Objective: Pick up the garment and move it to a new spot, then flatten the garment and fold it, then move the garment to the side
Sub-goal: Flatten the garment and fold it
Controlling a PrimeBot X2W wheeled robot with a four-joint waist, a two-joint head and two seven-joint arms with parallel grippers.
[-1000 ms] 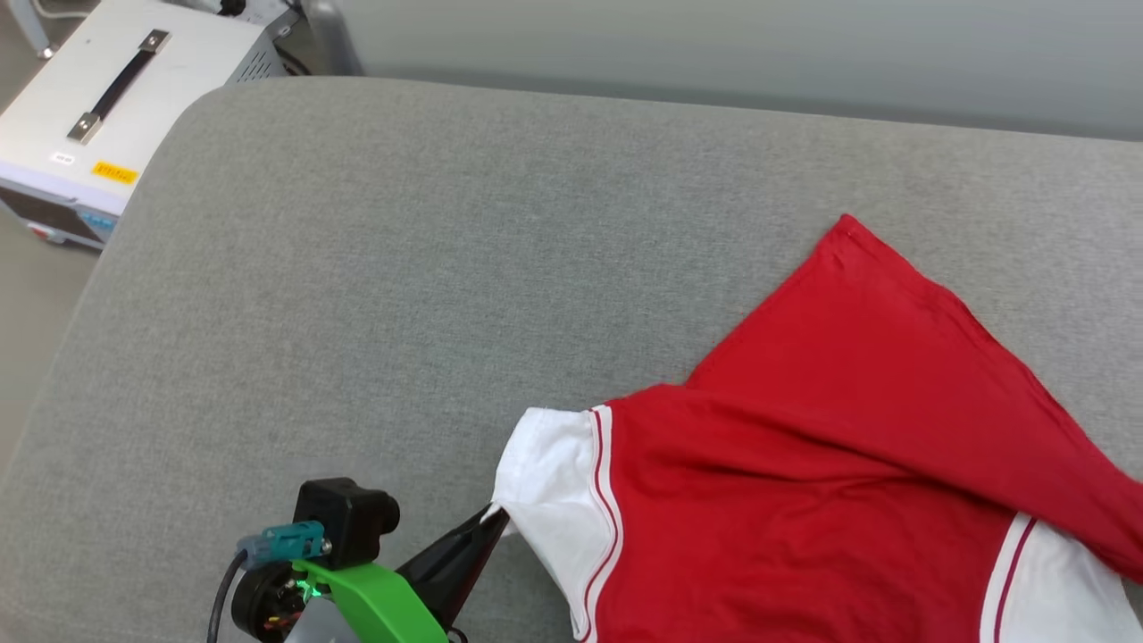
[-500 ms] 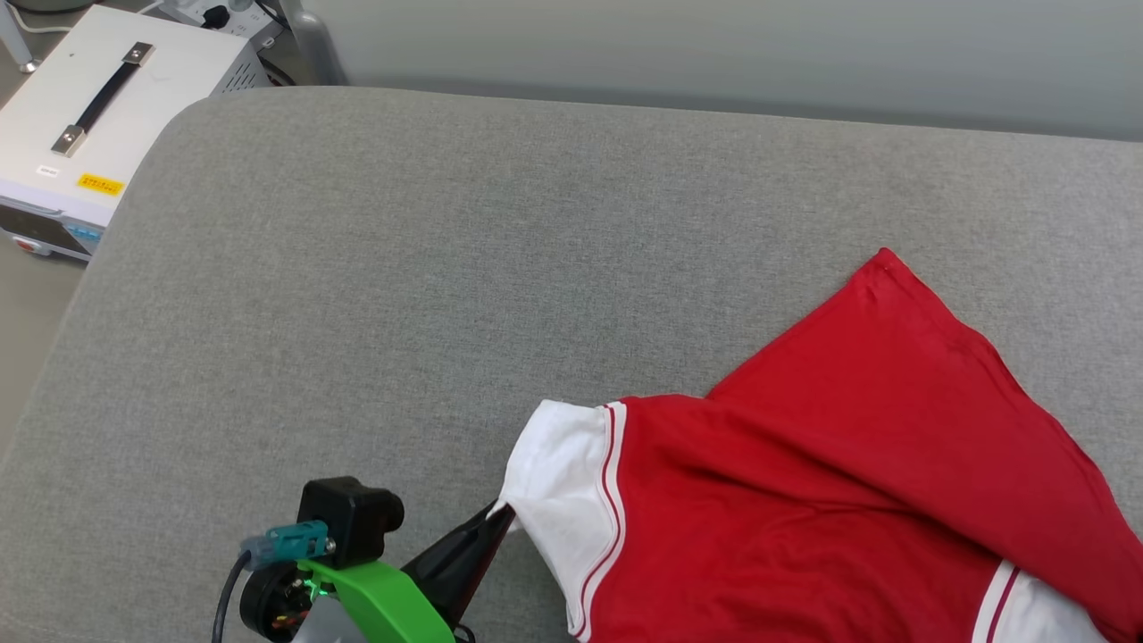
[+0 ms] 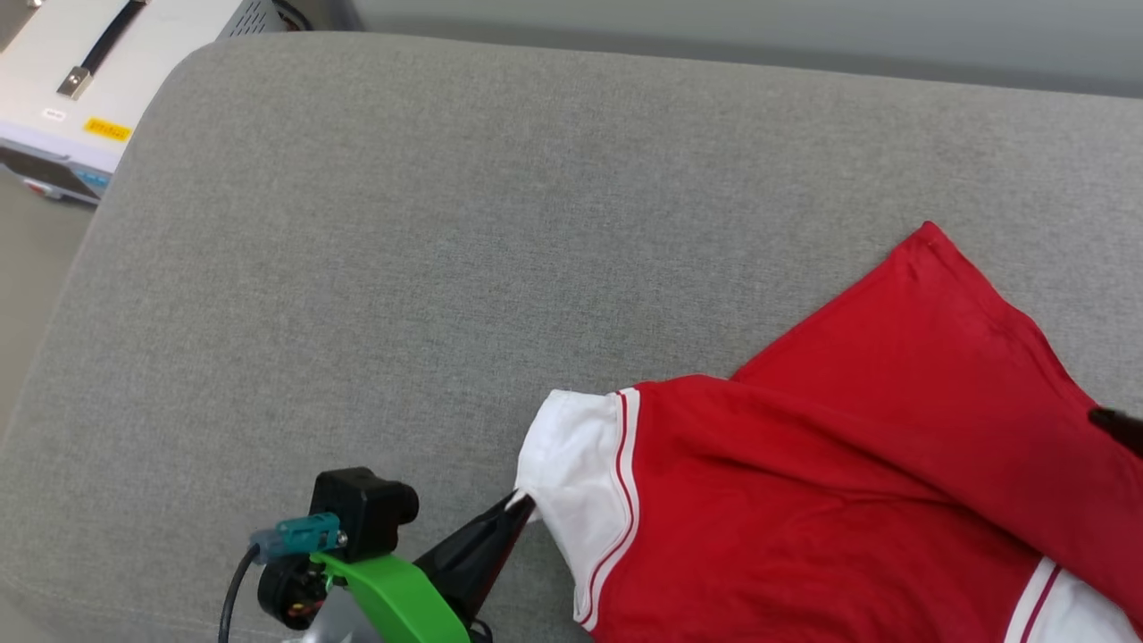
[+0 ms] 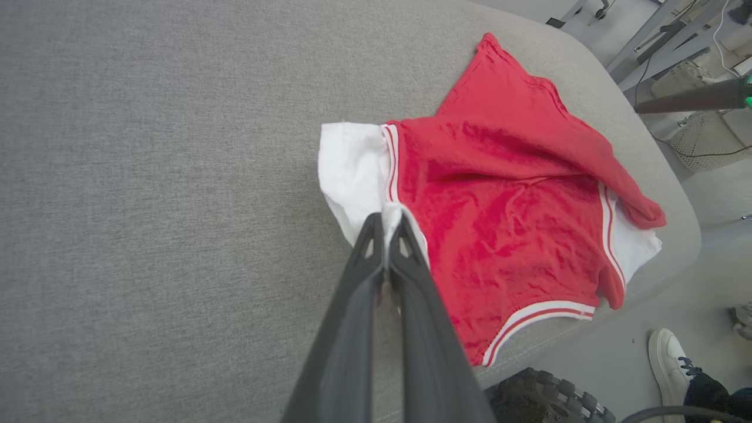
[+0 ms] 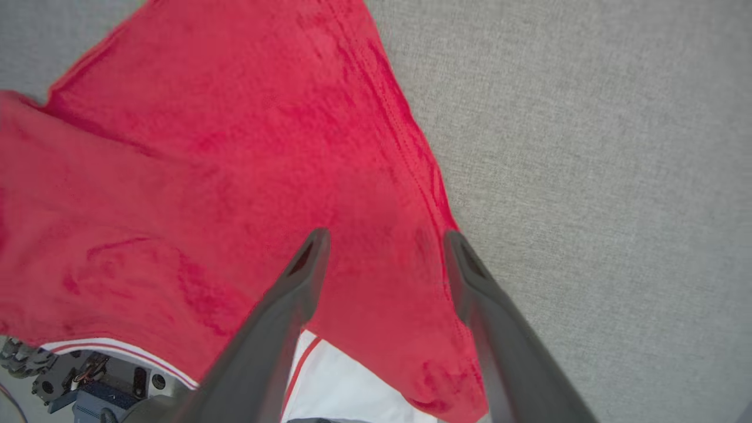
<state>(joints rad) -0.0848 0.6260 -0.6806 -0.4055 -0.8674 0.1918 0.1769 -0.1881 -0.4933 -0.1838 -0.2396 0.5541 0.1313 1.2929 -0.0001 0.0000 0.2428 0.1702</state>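
1. Garment (image 3: 804, 500): lay rumpled on grey cushion (image 3: 402, 268), toward its near right corner; showed plain red cloth, with one red flap folded over the right side and peaking toward the far right.
2. White sleeve (image 3: 571, 455): stuck out from the left side of the red body, joined to it by red-and-white trim; rested on the cushion except at its near edge.
3. Left gripper (image 4: 385, 226): pointed in from the near left; stood closed tight, fingertips pinched on the near edge of that white sleeve, raising a small tuck of it.
4. Right gripper (image 5: 385, 247): hung over the red flap at the garment's right side; stood wide, fingers well apart, gripping nothing; could not tell whether the tips touched the cloth.
5. Second white sleeve (image 5: 346, 388): peeked out at the near right, partly covered by the red flap.
6. Striped band (image 4: 540, 314): ran along the garment's near edge, close to the cushion's rim.
7. White box (image 3: 36, 89) with black handle: sat off the cushion at the far left.
8. White shoe (image 4: 667, 352): stood on the floor past the cushion's near right corner, apart from the garment.
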